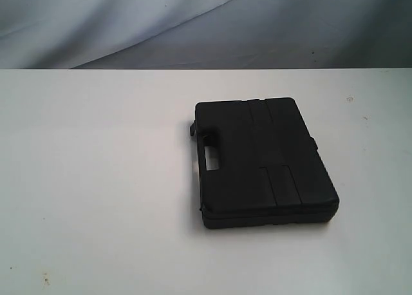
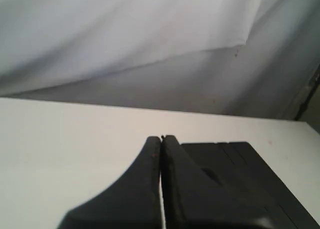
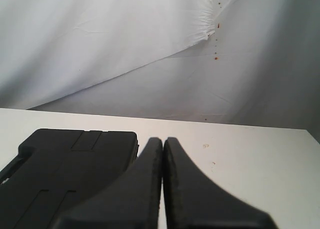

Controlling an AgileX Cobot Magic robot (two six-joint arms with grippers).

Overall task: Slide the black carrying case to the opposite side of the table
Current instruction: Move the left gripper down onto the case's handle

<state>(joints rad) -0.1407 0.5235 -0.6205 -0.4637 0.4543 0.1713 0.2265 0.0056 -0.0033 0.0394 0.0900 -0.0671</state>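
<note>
- Surface (image 1: 96, 179), white and faintly specked, runs the full width of the exterior view, with a grey cloth (image 1: 193, 24) hanging behind its far edge.
- At the left, the left pincer (image 2: 161, 139) shows only in its own wrist view. Its two dark fingers are pressed together with just a hairline seam between them and nothing held. The case (image 2: 240, 174) lies close beside one finger, which hides part of it. I cannot tell whether they touch.
- Right of the middle lies the black carrying case (image 1: 264, 160), flat on the surface. Its handle (image 1: 209, 154) is on the edge that faces left.
- Furthest right, the right pincer (image 3: 163, 140) is likewise clamped fully together on nothing. In its wrist view the case (image 3: 65, 164) sits just beside it, with one corner hidden behind a finger. Contact cannot be judged.
</note>
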